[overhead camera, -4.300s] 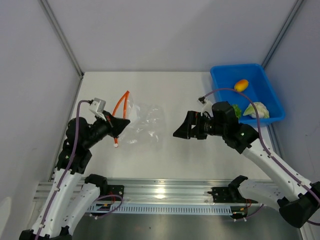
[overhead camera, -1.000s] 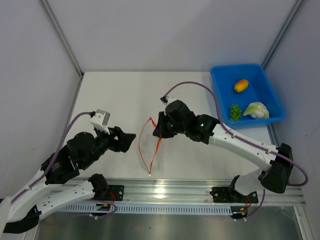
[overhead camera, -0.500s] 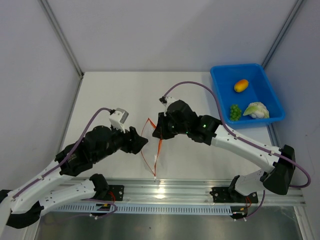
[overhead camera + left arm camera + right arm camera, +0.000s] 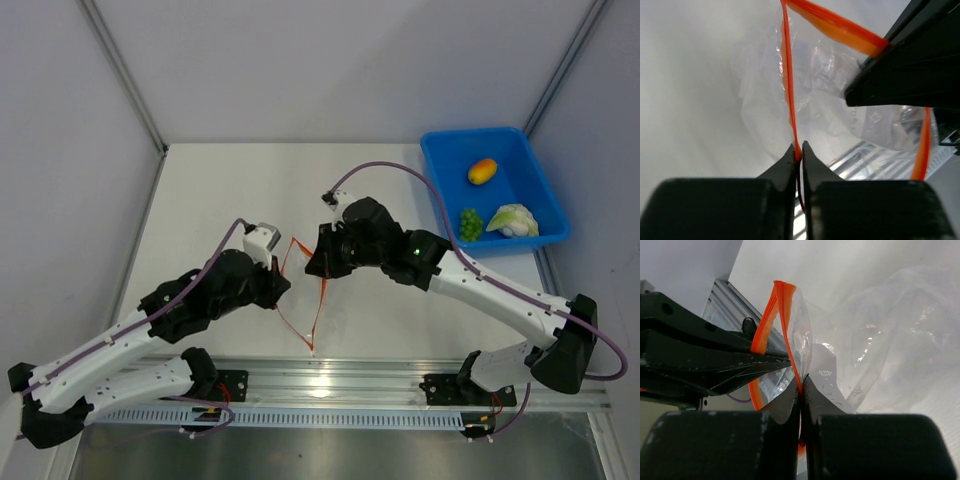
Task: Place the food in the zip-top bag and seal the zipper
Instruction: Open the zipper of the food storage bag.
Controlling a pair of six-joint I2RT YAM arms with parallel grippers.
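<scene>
– Reading the overhead view first: where does the zip-top bag [image 4: 300, 290] sit relative to the arms?
– Over mid-bench, between them. The left gripper [image 4: 284, 284] is clamped on one lip of the zipper [image 4: 318, 305] and the right gripper [image 4: 318, 264] on the other. The orange-red strip runs far to near, bowed into a narrow loop. The clear film barely shows here.
– And the food?
– All three pieces lie in the blue tray [image 4: 436, 160] at the far right: orange-yellow fruit [image 4: 482, 171], green cluster [image 4: 468, 223], cauliflower [image 4: 512, 219]. They are well apart from the bag and on the right arm's side.
– Left wrist view?
– The gripper [image 4: 798, 152] is pressed together on the zipper [image 4: 788, 85], which runs straight away from the tips. Crinkled film [image 4: 765, 100] spreads beyond. The right gripper's dark body pinches the opposite lip at upper right.
– Right wrist view?
– The mirror case. The gripper [image 4: 801, 390] is closed tight on the zipper [image 4: 785, 325], the two lips meet at a fold above, and the left gripper's dark fingers reach in from the left. No food shows through the film [image 4: 880, 340].
– What does the coming move turn on?
– Probably this: the mouth is parted but the food lies to its right, nearer the right arm. If that arm lets go to fetch, the left alone holds the lip, and the opening may sag.
</scene>
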